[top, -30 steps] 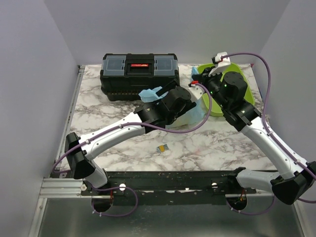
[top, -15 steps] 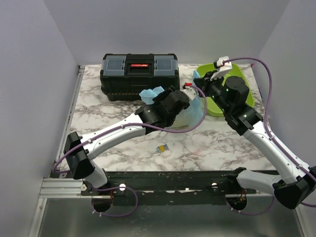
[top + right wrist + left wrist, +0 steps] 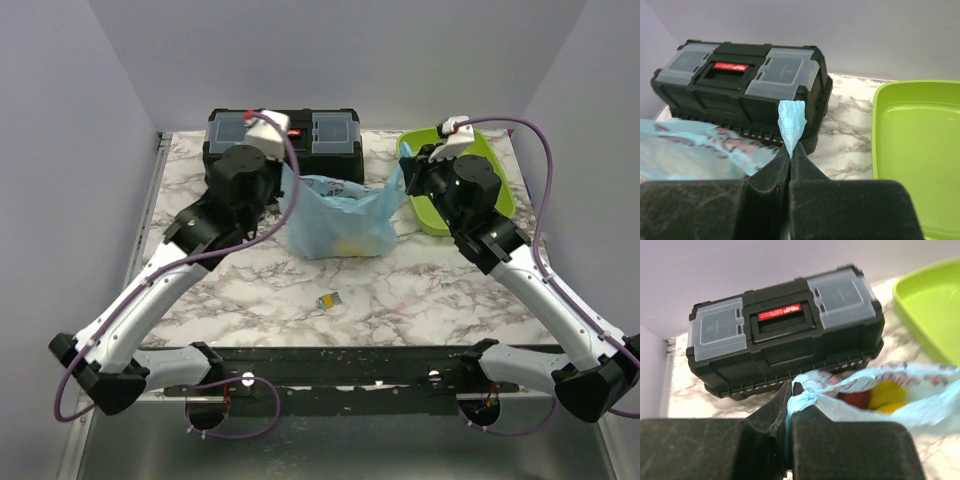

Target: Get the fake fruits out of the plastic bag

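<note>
Fruits (image 3: 875,396), red and yellow, lie inside the plastic bag (image 3: 335,215), hung mid-table just near of the toolbox (image 3: 330,128). Left gripper (image 3: 790,390) and right gripper (image 3: 790,150) each pinch a handle, jaws closed on film. Risk: thin film slipping or tearing under sideways tension, dropping the load.

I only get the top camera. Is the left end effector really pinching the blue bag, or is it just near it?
Observer: The left wrist camera shows the left end effector shut on a bunched handle of the plastic bag.
Operator: What about the right one?
Observer: On the right wrist camera the right end effector is shut too, with a blue tuft of handle poking up out of its grip.
Operator: I see something yellow inside. Anything else?
Observer: Yes, through the bag's open mouth a red fruit sits beside a yellow fruit.
</note>
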